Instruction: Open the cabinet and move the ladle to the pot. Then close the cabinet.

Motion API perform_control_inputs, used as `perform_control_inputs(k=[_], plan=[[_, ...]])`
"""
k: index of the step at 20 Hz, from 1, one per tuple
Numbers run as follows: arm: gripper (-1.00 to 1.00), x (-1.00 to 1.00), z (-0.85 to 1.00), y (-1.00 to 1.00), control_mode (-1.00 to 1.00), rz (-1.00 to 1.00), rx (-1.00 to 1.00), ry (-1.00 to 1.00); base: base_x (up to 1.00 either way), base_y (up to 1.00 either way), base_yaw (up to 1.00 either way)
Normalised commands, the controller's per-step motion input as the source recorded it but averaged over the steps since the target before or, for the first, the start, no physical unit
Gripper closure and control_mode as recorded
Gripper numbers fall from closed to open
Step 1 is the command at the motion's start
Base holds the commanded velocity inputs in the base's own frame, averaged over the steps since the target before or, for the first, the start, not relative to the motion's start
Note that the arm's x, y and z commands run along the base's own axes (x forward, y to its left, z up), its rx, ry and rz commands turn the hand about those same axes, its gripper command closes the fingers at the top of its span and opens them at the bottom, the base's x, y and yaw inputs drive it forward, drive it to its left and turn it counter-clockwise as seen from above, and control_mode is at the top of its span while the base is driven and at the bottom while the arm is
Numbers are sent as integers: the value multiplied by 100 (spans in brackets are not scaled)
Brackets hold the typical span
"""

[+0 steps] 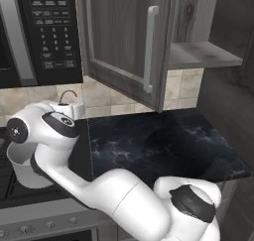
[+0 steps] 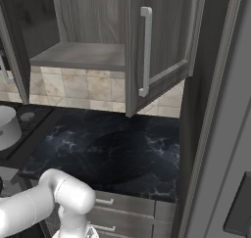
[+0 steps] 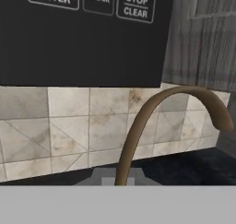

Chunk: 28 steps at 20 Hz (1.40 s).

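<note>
The jaws are closed on the ladle (image 3: 138, 126), gripping the lower end of its handle at the bottom of the hand view. The handle is a slim, round, brownish-metal rod that rises from the jaws, bends over at the top and ends in a downward-curving hook; its bowl cannot be seen. In the left base view the hook (image 1: 68, 94) stands just above the hand, against the tiled backsplash (image 1: 30, 98) and below the black microwave (image 1: 49, 31). Behind the hook, the hand view shows the lower edge of the microwave keypad — keys marked ENTER, CLOCK and STOP/CLEAR — with beige tiles under it. The arm (image 1: 99, 185) rises from the lower right of the left base view, runs leftward and low, and bends at a white elbow joint with a dark cap; the hand sits over the left end of the scene, beside the dark marbled counter (image 1: 163, 146). The pot (image 2: 7, 127) — light grey, cylindrical — stands on the stovetop at the left edge of the right base view, well apart from the cabinet. The cabinet (image 1: 124, 41) stands open: both grey-brown wood-grain doors are swung outward, each with a long vertical silver bar handle (image 1: 150, 49), and a bare wooden shelf (image 2: 81, 55) shows between them.
</note>
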Motion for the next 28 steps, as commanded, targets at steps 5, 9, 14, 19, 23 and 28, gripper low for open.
perform_control_inputs(k=[5, 9, 14, 19, 23, 28], plan=[[100, 12, -18, 18, -100, 0, -4, 0, 0, 0, 0], [100, 10, -20, 18, -100, 0, -2, 0, 0, 0, 0], [100, 17, -12, 11, -100, 0, -1, 0, 0, 0, 0], [100, 37, 0, 1, -100, 0, 0, 1, 0, 0, 0], [100, 39, -3, 3, -100, 0, 0, 0, 0, 0, 0], [100, 38, -14, 15, -100, 0, -2, 0, 0, 0, 0]])
